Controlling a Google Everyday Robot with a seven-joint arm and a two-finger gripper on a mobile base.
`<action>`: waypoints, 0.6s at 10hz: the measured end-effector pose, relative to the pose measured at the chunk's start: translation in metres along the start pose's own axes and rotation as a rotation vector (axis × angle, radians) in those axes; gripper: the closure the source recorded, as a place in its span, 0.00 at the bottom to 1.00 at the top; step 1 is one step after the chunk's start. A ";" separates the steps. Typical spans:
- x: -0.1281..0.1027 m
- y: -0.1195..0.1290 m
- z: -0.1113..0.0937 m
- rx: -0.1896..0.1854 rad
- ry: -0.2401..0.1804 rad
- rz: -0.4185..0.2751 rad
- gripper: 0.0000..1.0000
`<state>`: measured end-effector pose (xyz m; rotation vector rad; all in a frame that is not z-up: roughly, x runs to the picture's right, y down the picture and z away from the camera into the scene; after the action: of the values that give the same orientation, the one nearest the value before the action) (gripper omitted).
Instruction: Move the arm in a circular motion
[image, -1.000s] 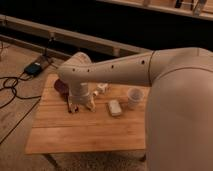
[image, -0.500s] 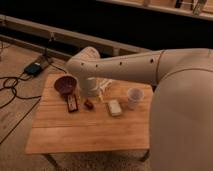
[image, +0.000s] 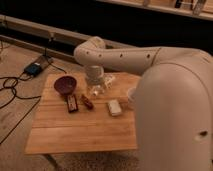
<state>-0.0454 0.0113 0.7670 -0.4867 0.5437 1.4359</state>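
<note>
Nearest, filling the right side: the bulky cream-white arm (image: 170, 100), bending left over the far part of a wooden table (image: 80, 135). Midway back on the tabletop: a dark flat bar (image: 72, 103), a reddish-brown snack (image: 87, 101) just beside it, a white block (image: 114, 107) further right. Behind those, a dark red bowl (image: 65, 85) at left, with the pale gripper (image: 97, 89) hanging high just right of it. Beyond, on the floor: black cables (image: 15, 95) and a small dark box (image: 35, 67).

Dim, warm indoor light, backdrop near black, arm (image: 150, 60) catching a soft cream glow on top, underside shaded, gripper (image: 98, 89) pale over the far side of the amber-lit wooden table (image: 80, 127)
</note>
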 end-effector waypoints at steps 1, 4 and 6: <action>-0.013 0.009 0.003 -0.001 -0.001 -0.022 0.35; -0.039 0.045 0.014 -0.018 0.004 -0.088 0.35; -0.042 0.080 0.025 -0.033 0.018 -0.152 0.35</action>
<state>-0.1264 0.0003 0.8132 -0.5557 0.4875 1.2984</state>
